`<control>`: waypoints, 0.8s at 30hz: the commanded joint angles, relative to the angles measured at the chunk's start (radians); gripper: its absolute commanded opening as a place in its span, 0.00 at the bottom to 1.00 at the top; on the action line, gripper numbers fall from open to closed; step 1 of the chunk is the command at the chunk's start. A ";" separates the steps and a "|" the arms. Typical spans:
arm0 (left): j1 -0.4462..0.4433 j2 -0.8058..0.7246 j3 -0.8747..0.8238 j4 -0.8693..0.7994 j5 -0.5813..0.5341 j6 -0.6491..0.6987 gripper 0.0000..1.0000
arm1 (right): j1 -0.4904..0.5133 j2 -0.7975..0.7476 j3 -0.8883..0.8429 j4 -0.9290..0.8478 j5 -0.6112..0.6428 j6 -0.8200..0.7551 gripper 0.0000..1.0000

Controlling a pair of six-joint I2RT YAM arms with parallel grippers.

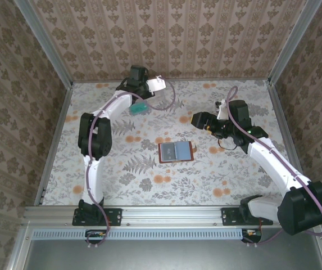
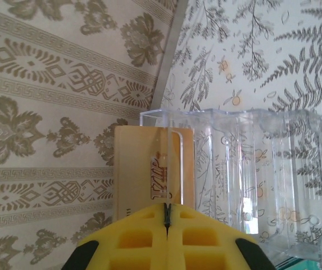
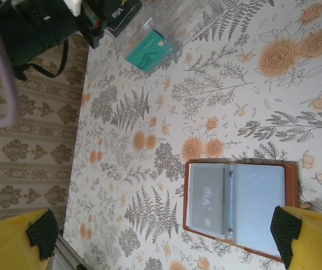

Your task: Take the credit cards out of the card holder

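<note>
Left claw (image 2: 167, 216), pressed together with no card between its tips, meets the upright orange-tan card (image 2: 149, 174) at the clear tray (image 2: 273, 169); a gentle, straight push seems wisest. Right claw (image 3: 166, 242) hangs spread behind and to the right of the open card holder (image 3: 239, 208), mid-tabletop (image 1: 121, 174).

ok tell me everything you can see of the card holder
The card holder lies open and flat near the middle of the floral table, inside facing up. It looks like reddish-brown leather, showing as a thin border around two grey-blue pockets side by side. Faint "Vip" lettering shows through one pocket, so a card seems to sit inside. Only the table touches it.
</note>
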 commanded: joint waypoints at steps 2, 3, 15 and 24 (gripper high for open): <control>0.007 -0.132 -0.002 -0.042 0.033 -0.160 0.00 | 0.032 0.051 0.060 -0.030 0.090 -0.081 0.97; 0.008 -0.158 -0.022 -0.033 0.031 -0.184 0.00 | 0.041 0.077 0.078 -0.031 0.111 -0.094 0.96; 0.013 -0.475 -0.237 -0.048 -0.005 -0.427 0.00 | 0.138 0.612 0.476 0.009 0.308 -0.053 0.60; 0.013 -0.656 -0.367 -0.084 0.025 -0.529 0.00 | 0.174 1.012 0.889 -0.027 0.428 0.070 0.50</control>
